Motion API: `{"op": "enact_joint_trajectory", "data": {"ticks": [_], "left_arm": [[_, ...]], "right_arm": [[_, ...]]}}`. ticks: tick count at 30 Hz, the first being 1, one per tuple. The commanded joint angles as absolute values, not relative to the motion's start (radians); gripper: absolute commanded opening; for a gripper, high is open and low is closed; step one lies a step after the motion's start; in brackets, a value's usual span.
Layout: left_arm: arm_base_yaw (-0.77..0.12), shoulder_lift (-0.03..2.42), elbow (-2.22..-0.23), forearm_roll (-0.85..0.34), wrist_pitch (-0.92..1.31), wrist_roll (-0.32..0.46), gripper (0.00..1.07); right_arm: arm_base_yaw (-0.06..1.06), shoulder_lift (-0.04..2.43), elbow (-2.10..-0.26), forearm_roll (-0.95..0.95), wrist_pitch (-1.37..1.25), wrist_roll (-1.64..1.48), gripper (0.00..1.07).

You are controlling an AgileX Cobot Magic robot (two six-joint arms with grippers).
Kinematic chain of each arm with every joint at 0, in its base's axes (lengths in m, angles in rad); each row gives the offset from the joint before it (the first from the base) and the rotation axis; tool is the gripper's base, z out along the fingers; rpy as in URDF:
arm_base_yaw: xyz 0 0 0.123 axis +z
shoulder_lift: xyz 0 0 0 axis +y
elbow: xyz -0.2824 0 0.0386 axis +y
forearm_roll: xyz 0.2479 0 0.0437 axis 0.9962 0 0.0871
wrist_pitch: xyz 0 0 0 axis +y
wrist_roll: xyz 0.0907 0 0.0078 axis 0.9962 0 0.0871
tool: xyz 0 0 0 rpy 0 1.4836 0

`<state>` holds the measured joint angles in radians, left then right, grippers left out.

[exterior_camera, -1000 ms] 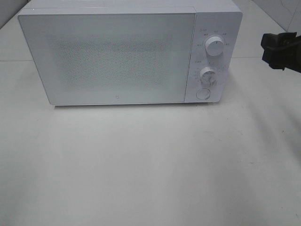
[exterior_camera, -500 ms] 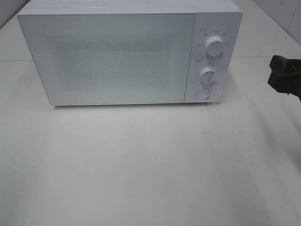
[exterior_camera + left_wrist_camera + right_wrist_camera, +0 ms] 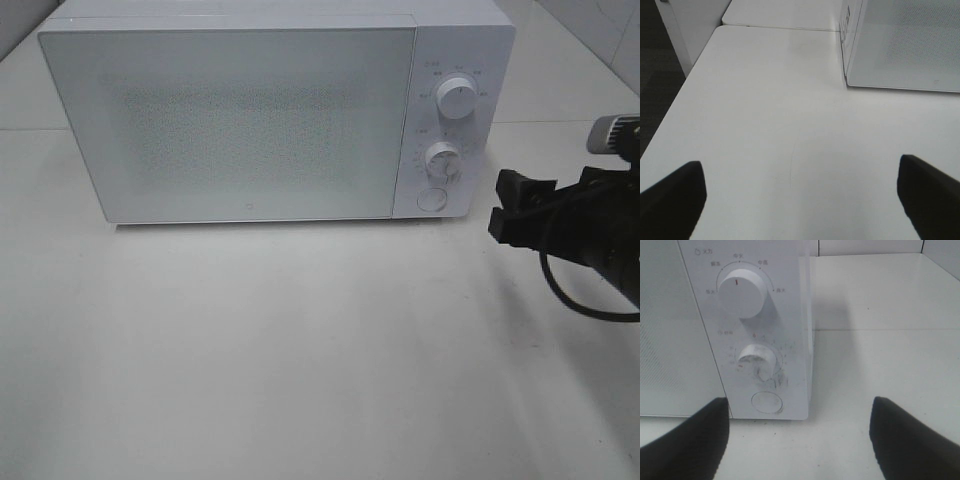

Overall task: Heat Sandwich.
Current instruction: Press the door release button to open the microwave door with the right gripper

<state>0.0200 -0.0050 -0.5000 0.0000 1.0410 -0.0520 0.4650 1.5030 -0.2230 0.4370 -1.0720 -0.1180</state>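
Microwave (image 3: 260, 110) fills the 12 o'clock end of the bench (image 3: 300, 350) on my overhead feed, with its frosted door (image 3: 235, 120) shut flush. The controls run down the 3 o'clock side of the front: an upper knob (image 3: 457, 101), a lower knob (image 3: 441, 160) beneath it, and a round button (image 3: 431, 199) at the bottom.

My right fingers (image 3: 512, 208) hang at 3 o'clock in the overhead view. They are just beside the control-side corner of the microwave without touching it, and the tips point toward 9 o'clock. They are spread apart and hold nothing. On the right wrist feed the two dark tips frame the lower knob and the round button. A black cable (image 3: 575, 300) loops under that arm at about 4 o'clock.

My left fingers (image 3: 927, 195) are out of the overhead picture. On the left wrist feed they stand wide apart and empty over bare bench, with the door-side corner of the microwave ahead of them.

I cannot tell where the sandwich is: none of my feeds shows it, and the frosted door gives no view inside.
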Motion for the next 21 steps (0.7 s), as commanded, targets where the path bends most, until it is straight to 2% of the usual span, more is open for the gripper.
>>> {"op": "enact_joint_trajectory", "data": {"ticks": [1, 9, 21], "left_arm": [[0.022, -0.031, -0.497, 0.000, 1.036, -0.051, 0.98], [0.022, -0.031, -0.497, 0.000, 1.036, -0.051, 0.98], [0.022, -0.031, -0.497, 0.000, 1.036, -0.051, 0.98]], "right_arm": [[0.503, 1.537, -0.223, 0.481, -1.119, -0.130, 0.76], [0.626, 1.649, -0.223, 0.590, -1.180, -0.130, 0.76], [0.657, 1.656, -0.223, 0.616, -1.168, -0.052, 0.76]]}}
